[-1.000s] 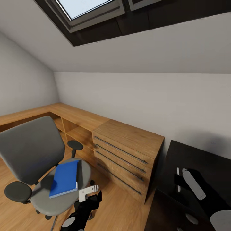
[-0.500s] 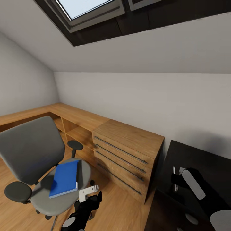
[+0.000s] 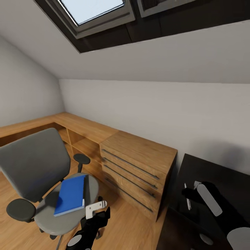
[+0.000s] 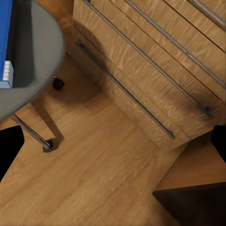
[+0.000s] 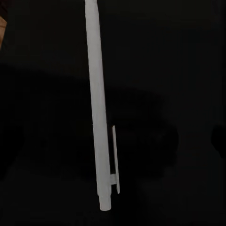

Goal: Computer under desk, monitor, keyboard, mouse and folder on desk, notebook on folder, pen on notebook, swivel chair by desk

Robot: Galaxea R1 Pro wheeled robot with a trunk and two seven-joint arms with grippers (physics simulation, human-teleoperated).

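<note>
Honestly, the risky bit here is the pen [image 5: 100,108]. In the right wrist view it lies straight along the dark worktop [image 5: 179,70], thin and round, with only the small clip to stop it rolling. The right hand [image 3: 191,197] hangs just over it in the head view, at about 4 o'clock in that frame, but I can't tell whether its fingers are spread or pressed together; everything there is black on black. If the hand closes a bit off-line, my guess is the pen skids or rolls away instead of getting pinched, and a low pen on a hard top also means the fingertips could jam into the surface.

The folder [image 3: 70,195] sits flat on the chair [image 3: 33,163] seat at roughly 8 o'clock, with the left hand [image 3: 97,208] just beside the seat edge, apart from the folder; its fingers look spread, holding nothing. The chair is on casters, so bumping the seat could push it and the folder off.

The drawer unit [image 3: 139,166] stands between the two, near the left arm.
</note>
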